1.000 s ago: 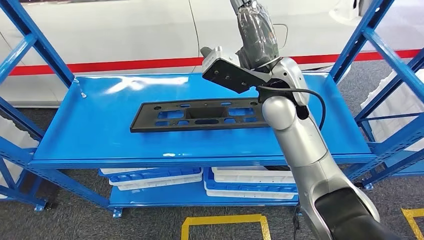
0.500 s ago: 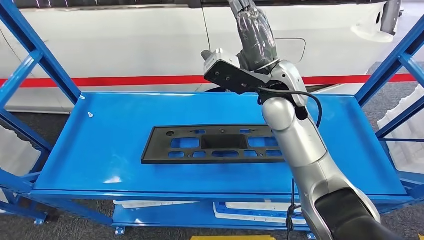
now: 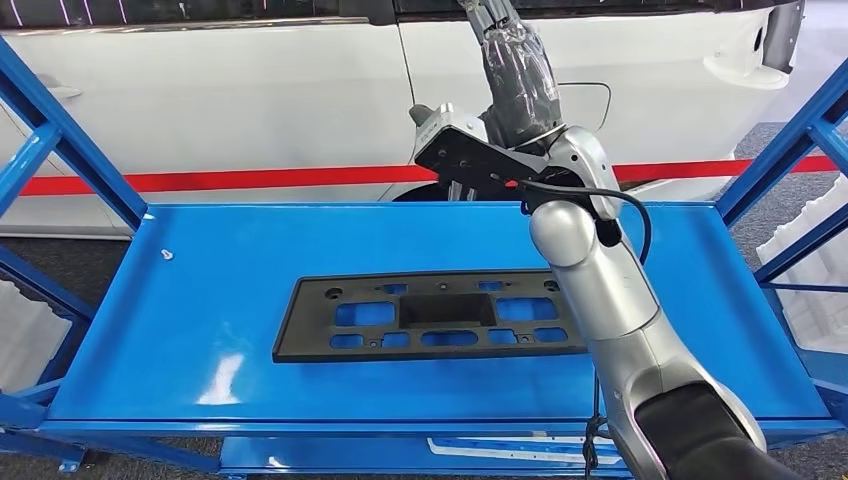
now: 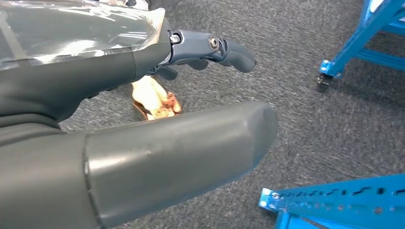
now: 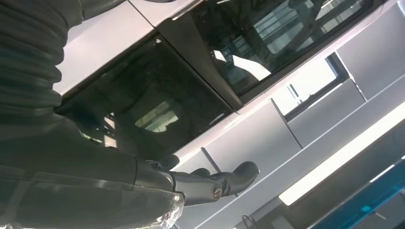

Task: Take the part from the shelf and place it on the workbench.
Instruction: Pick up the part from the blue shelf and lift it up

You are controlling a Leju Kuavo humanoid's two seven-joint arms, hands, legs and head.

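The black part, a long flat plate with rectangular cut-outs and small holes, lay flat on the blue shelf, well below and in front of the right robot hand, untouched by either hand. The right arm rose from the lower right of the head view, crossed over the right end of the part and bent upward, so that the right robot hand, wrapped in clear film, stood raised high above the far edge of the shelf. In the right wrist view the right robot hand held nothing, its dark fingers stretched out and slightly apart against the white car behind the shelf, whose dark windows and pale panels lay beyond the fingertips. A black bracket at the right wrist stuck out to the side just below that hand. The left robot hand hung low over the grey carpet floor and gripped nothing; its thick grey thumb and its darker fingers stood apart, with a small brownish scrap lying on the carpet beneath them. A blue shelf post and foot stood on the carpet beyond the left fingertips, and a perforated blue rail lay just past the thumb.
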